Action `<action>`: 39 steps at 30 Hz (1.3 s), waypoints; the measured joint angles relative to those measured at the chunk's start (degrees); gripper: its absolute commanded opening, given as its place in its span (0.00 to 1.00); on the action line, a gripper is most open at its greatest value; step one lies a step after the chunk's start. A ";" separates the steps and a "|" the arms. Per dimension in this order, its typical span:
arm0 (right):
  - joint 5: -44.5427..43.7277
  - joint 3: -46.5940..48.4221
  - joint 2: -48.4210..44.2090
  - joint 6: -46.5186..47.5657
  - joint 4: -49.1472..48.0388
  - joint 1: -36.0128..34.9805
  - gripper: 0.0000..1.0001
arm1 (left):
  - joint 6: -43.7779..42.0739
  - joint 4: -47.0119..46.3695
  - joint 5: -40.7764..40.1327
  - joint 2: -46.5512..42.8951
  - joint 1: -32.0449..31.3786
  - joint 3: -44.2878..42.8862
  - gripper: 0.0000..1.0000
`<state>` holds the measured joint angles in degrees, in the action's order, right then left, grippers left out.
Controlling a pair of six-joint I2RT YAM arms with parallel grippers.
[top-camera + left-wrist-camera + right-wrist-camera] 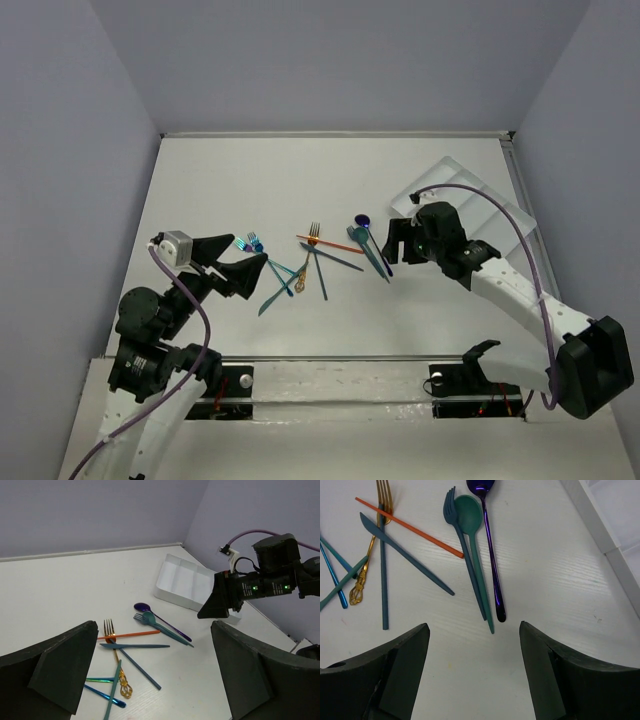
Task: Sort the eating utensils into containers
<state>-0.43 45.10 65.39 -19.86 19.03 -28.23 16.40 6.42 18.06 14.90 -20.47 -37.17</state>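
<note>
Colours: teal spoon [469,514], purple spoon [491,555], gold fork [369,552], white tray [176,596].

Left tool [154,627] spread wide, scattered utensils [135,645], white tray [175,598], right tool [212,605]

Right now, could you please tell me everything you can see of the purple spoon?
The purple spoon is thin, glossy and metallic-looking, with a small oval bowl and a long straight handle. It lies flat on the white table, outside the tray, unheld. It is the rightmost utensil, close beside the teal spoon; their bowls seem to touch. Its handle end points towards the open right gripper.
</note>
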 measured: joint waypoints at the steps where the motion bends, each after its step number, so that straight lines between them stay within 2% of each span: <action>1: -0.28 0.11 0.63 0.11 -0.02 0.00 0.77 | 0.00 0.02 0.00 0.00 0.00 0.00 0.99; 12: -1.07 0.44 1.33 0.44 -0.17 -0.37 0.77 | 0.02 0.04 -0.09 -0.02 0.59 0.00 0.99; 17: -1.75 1.55 2.56 1.22 -0.22 -0.63 0.64 | 0.02 0.04 -0.09 -0.02 0.70 -0.02 0.99; 26: -3.54 6.80 17.18 2.84 -1.60 -0.72 0.57 | 0.02 0.02 -0.07 -0.02 0.70 0.00 0.99; 29: -4.50 9.57 22.34 3.67 -1.88 -0.72 0.47 | 0.02 0.04 -0.07 0.00 0.70 -0.02 0.99; 39: -5.81 15.58 32.83 5.31 -3.43 -0.72 0.40 | 0.02 0.04 -0.07 -0.02 0.70 0.00 0.99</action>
<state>-6.24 60.69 98.21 -14.55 15.59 -28.95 16.43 6.46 18.00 14.87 -19.77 -37.17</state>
